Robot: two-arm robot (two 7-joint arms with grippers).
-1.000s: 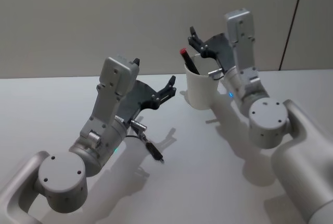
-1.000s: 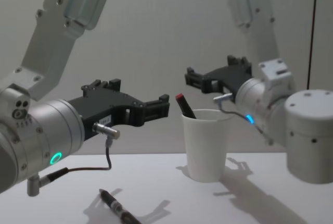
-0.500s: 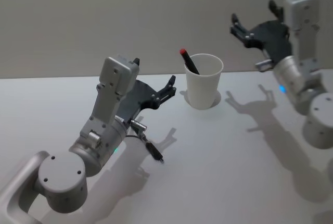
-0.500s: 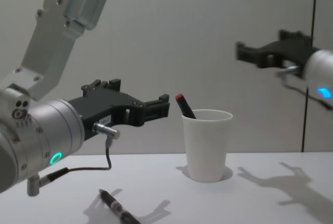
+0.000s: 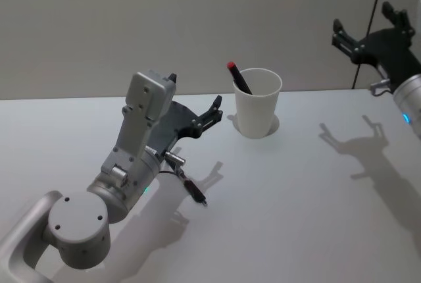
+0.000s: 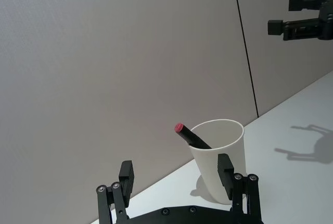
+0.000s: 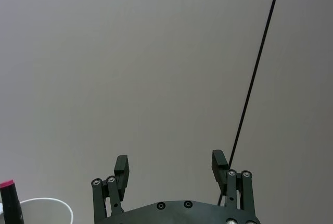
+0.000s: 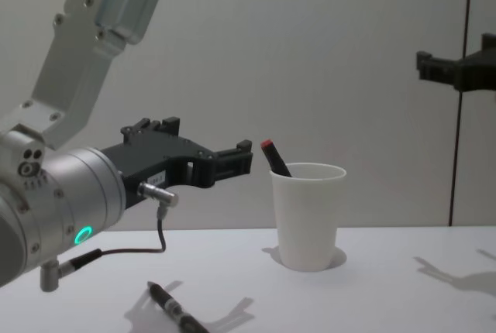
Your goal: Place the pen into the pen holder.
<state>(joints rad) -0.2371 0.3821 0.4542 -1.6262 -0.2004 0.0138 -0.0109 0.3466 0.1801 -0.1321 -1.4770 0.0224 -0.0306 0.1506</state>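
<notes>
White paper cup stands upright toward the back of a pale table. A dark pen with a red end leans inside it, and the red end pokes above the rim on the robot's left side. The right gripper was at the cup's rim a second ago. It has since drawn away, up and to the right, and now hangs well apart from the cup, with its jaws spread wide and holding nothing. The left gripper has not moved and hovers left of the cup, its jaws also wide and empty. A second pen lies on the table below it. The retreat suggests that the pen is released and placed. The second pen, if it is meant too, remains to be done.
</notes>
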